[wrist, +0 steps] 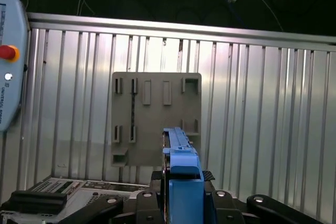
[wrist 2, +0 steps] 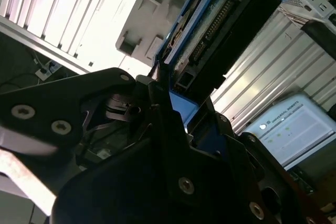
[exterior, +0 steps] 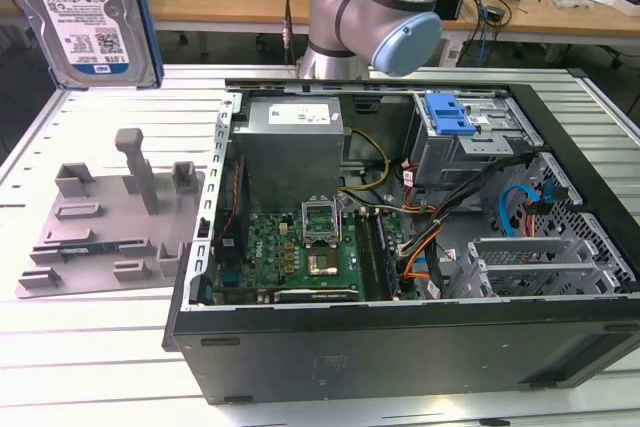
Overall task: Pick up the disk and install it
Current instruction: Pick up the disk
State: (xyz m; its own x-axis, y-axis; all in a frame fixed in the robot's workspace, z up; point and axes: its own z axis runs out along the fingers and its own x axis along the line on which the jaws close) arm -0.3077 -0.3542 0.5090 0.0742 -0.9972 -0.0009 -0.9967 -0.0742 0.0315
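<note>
Aloft, disk [wrist: 179, 142] clamped edge-on in claw [wrist: 182, 203], above grey fixture plate [wrist: 156, 95]

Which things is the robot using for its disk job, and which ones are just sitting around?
For the job:
- the disk, held up in the gripper
- the open computer case

Just sitting around:
- the grey holder plate
- the pendant with a red button
- the desk behind

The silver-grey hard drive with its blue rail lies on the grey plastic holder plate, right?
No: in the first wrist view the silver-grey hard drive with its blue rail is held in the jaws, clear above the grey plastic holder plate.
</note>
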